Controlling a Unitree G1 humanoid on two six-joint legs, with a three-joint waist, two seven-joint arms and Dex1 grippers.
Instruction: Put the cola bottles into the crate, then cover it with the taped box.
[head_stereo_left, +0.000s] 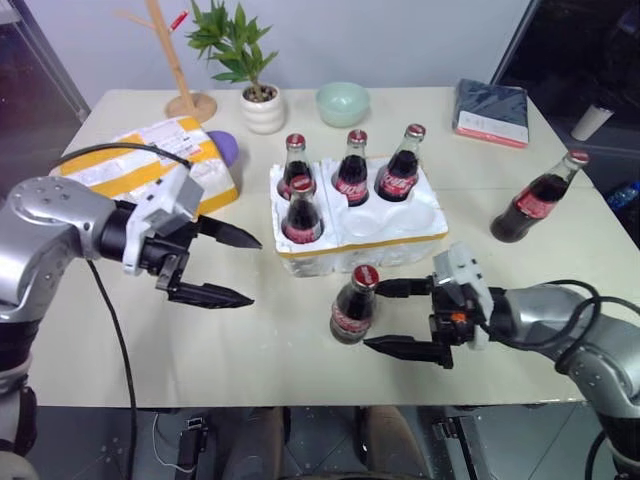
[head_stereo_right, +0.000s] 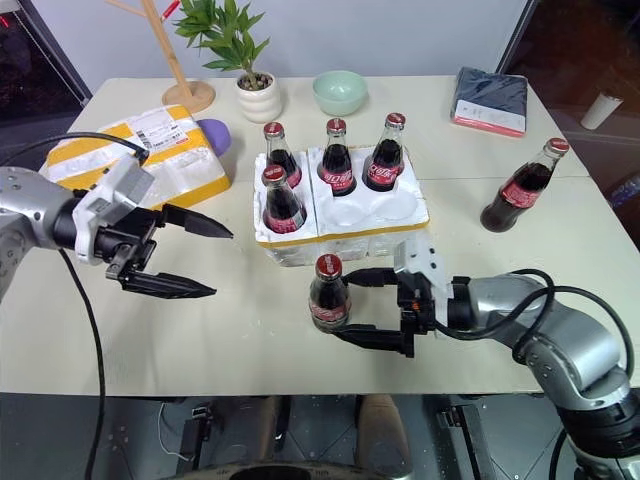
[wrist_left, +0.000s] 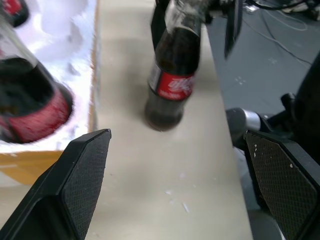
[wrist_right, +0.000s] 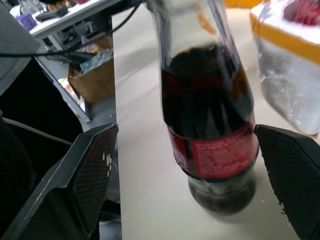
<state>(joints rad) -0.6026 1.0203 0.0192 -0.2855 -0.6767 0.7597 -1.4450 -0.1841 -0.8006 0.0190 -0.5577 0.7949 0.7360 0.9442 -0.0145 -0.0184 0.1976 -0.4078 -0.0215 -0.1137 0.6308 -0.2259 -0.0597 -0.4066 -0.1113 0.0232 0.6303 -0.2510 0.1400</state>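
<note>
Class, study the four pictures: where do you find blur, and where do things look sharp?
Left wrist view: the bottle in the crate is smeared, the standing cola bottle soft. Right wrist view: that bottle's neck blurs while the label stays readable. Head views: the bottles and the taped box look sharp.

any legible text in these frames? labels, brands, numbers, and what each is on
None can be read.
Cola bottles' red labels: white script and small print, blurred.
Taped box's white shipping label: print too small.
Dark book at the table's far corner: no text visible.
</note>
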